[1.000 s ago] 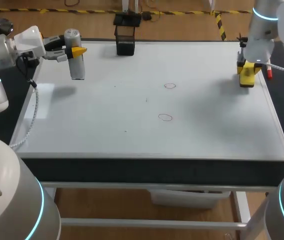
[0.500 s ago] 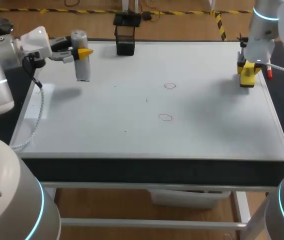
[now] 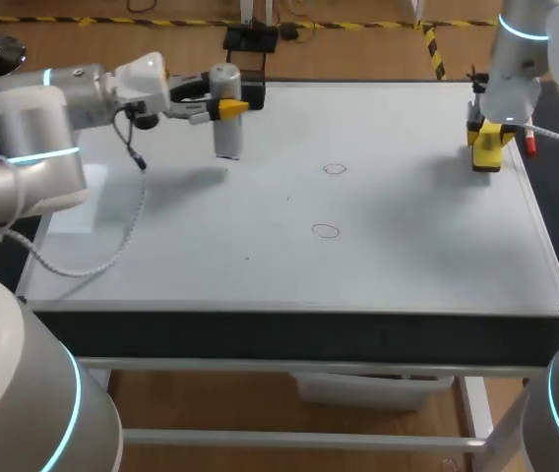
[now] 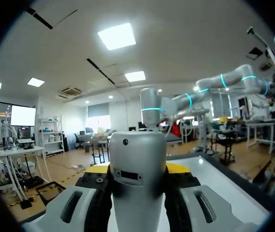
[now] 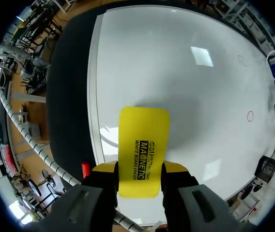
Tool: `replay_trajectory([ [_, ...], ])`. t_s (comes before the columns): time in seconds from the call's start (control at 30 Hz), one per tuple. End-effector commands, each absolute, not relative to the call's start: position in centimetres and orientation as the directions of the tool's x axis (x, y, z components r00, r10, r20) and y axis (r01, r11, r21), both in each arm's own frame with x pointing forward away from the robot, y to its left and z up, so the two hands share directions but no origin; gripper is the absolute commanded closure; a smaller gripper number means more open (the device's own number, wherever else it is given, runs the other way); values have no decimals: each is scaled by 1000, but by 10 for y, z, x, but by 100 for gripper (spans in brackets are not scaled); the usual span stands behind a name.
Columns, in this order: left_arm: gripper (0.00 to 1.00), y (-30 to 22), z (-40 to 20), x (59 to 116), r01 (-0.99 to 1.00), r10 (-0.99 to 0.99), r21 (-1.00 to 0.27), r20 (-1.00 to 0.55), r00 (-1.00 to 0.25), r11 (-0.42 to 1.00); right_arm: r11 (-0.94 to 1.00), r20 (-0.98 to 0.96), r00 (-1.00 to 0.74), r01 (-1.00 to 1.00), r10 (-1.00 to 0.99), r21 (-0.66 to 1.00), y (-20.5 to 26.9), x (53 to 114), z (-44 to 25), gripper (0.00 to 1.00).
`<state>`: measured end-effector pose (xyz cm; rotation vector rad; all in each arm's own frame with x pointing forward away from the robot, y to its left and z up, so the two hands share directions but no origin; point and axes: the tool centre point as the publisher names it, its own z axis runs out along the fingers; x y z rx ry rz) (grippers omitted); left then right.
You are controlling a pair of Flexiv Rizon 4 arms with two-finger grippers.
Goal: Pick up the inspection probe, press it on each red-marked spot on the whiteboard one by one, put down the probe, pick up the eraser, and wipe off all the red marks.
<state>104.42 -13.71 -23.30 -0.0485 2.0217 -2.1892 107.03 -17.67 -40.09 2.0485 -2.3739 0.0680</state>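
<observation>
The grey cylindrical probe [image 3: 226,128] hangs upright above the back left of the whiteboard [image 3: 407,256], with my left gripper [image 3: 228,105] shut on it. In the left wrist view the probe [image 4: 137,179] fills the gap between the yellow-tipped fingers [image 4: 178,168]. Two red circles [image 3: 334,169] [image 3: 326,231] are drawn mid-board, to the right of the probe. At the board's far right edge my right gripper [image 3: 486,136] is shut on the yellow eraser [image 3: 485,154]. The eraser [image 5: 143,145] sits low over the board, between the right gripper's [image 5: 138,170] fingers, with both red circles [image 5: 250,116] far to its left.
A black holder [image 3: 247,79] stands at the board's far edge, just right of the probe. A small red object [image 3: 529,145] lies beside the right gripper at the board's edge. The left arm's white cable [image 3: 112,246] hangs over the board's left part.
My left arm has swung right with the probe, from the far left corner to near the black holder. The right arm and eraser have stayed put.
</observation>
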Motion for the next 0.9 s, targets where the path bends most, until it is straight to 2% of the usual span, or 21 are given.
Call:
replay_trajectory([
  [0.03, 100, -173, -242, 1063, 96, -22, -989, -94, -995, -114, 143, 34, -144, -989, -989, -29, -178, 1071, -400, 100],
  [0.37, 100, -226, -247, 1054, 36, -7, -991, -35, -999, -126, 143, 34, -144, -989, -989, -29, -178, 1071, -400, 100],
  [0.9, 100, -283, -264, 1055, -44, 38, -983, 38, -999, -176, 143, 34, -144, -989, -989, -29, -178, 1071, -400, 100],
])
